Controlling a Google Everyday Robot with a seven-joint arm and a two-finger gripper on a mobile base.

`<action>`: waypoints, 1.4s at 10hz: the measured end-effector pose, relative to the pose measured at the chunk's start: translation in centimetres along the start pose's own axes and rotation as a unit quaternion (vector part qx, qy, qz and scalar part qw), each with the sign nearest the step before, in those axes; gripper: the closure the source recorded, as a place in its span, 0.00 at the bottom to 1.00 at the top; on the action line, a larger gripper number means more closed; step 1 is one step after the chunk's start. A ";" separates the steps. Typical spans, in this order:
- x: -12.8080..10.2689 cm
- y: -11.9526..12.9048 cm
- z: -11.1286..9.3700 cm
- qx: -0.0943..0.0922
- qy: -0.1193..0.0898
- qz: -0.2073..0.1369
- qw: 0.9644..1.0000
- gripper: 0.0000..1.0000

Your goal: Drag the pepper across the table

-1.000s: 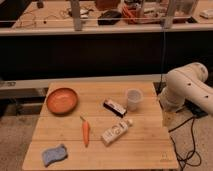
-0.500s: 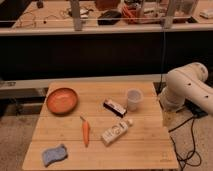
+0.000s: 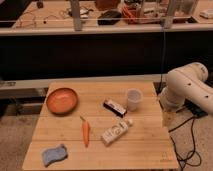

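Observation:
The pepper (image 3: 85, 133) is a small slender orange-red vegetable with a thin green stem. It lies lengthwise on the light wooden table (image 3: 150, 152), left of the middle, stem pointing away. The white arm (image 3: 187, 89) stands off the table's right side. My gripper (image 3: 169, 118) hangs down at the table's right edge, far to the right of the pepper and holding nothing that I can see.
A round orange bowl (image 3: 62, 100) sits at the back left. A translucent cup (image 3: 133, 99), a dark wrapped bar (image 3: 114, 107) and a white bottle lying down (image 3: 116, 132) are mid-table. A blue sponge (image 3: 54, 154) lies front left. Cables trail on the floor at the right.

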 end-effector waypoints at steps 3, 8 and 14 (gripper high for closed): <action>-2.3 0.5 -0.1 -0.002 0.005 -0.015 1.000 0.20; -7.6 1.4 -0.4 -0.006 0.010 -0.051 0.999 0.20; -15.6 2.0 -0.4 -0.009 0.020 -0.082 0.996 0.20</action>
